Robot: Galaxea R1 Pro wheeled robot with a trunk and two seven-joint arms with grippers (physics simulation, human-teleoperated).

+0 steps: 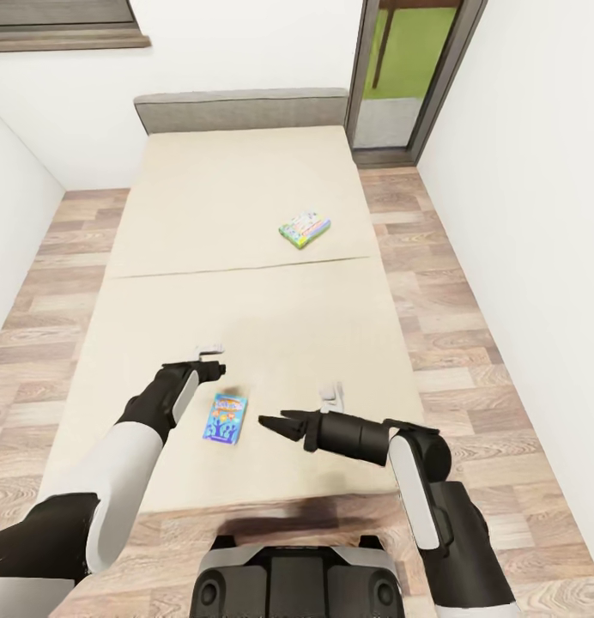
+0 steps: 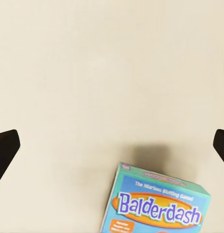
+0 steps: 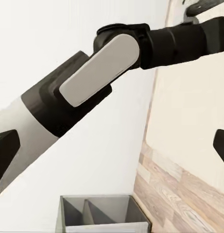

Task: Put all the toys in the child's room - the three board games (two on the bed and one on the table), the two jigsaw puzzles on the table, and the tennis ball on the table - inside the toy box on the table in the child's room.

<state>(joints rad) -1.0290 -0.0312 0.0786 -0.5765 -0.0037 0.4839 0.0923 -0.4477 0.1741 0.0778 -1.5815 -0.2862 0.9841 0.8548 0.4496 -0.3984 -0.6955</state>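
Two of the board games lie on the beige bed (image 1: 203, 215): a blue Balderdash box (image 1: 224, 418) near the foot, between the two arms, and a second colourful box (image 1: 305, 229) well up the mattress toward the headboard. The left pincer (image 1: 213, 367) hangs just beside the Balderdash box with its fingers spread wide; the left wrist view has the box (image 2: 158, 201) low in frame, off the line between the fingertips, so closing now would likely catch only a corner or nothing. The right pincer (image 1: 275, 426) points across toward the same box, also spread and holding nothing. Both arms converging on one flat box is the main risk: they could knock together, or one could shove the box along the soft mattress away from the other. A thin box lying flat also gives the fingers little edge to bite on. The far box looks out of easy reach from this stance. In the right wrist view, a grey divided bin (image 3: 102, 213) stands on the wood floor (image 1: 469, 283) beside the bed.
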